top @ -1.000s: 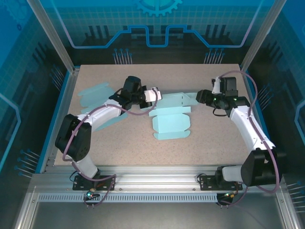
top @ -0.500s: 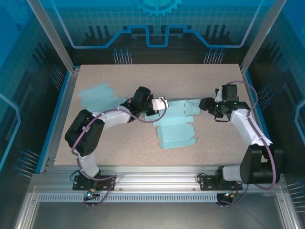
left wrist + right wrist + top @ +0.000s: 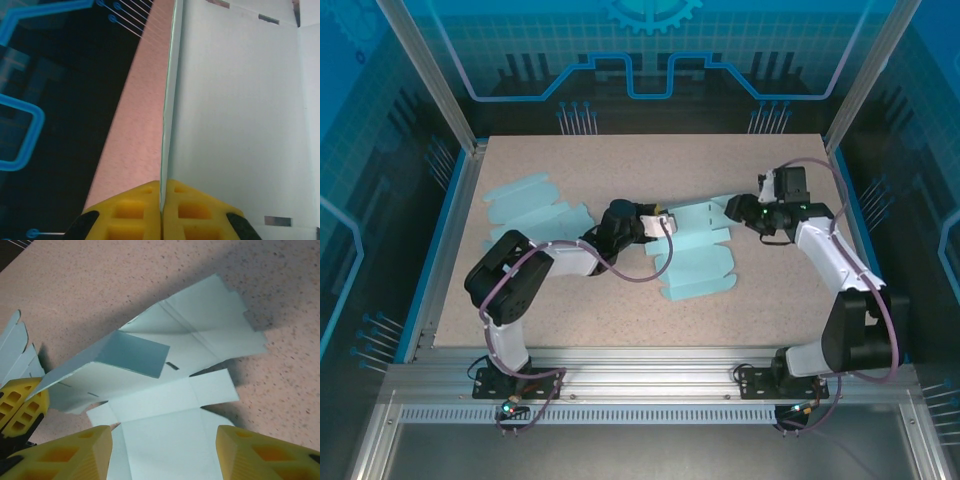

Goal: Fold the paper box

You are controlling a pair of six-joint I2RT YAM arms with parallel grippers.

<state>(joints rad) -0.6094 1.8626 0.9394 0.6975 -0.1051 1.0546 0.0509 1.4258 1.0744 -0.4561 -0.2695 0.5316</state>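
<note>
The paper box [image 3: 698,262] is a pale blue flat blank lying mid-table, with one panel lifted off the surface. My left gripper [image 3: 666,225] is shut on its left edge. In the left wrist view the yellow fingers [image 3: 135,212] pinch the thin edge of the sheet [image 3: 240,110]. My right gripper [image 3: 733,211] hovers open over the blank's right end. In the right wrist view its jaws [image 3: 164,435] stand wide apart above a flat panel [image 3: 170,440], holding nothing. The raised panel [image 3: 130,356] and the left gripper's yellow fingertips [image 3: 20,400] show beyond it.
A second pale blue blank [image 3: 535,205] lies flat at the back left of the table; its edge [image 3: 15,340] shows in the right wrist view. Aluminium posts and blue walls ring the tabletop [image 3: 620,160]. Bare speckled surface lies in front of the box.
My left gripper has pulled the box slightly to the right and nearer the front edge, moving lower. My right gripper has swung slightly, ending over the blank's right end, still open.
</note>
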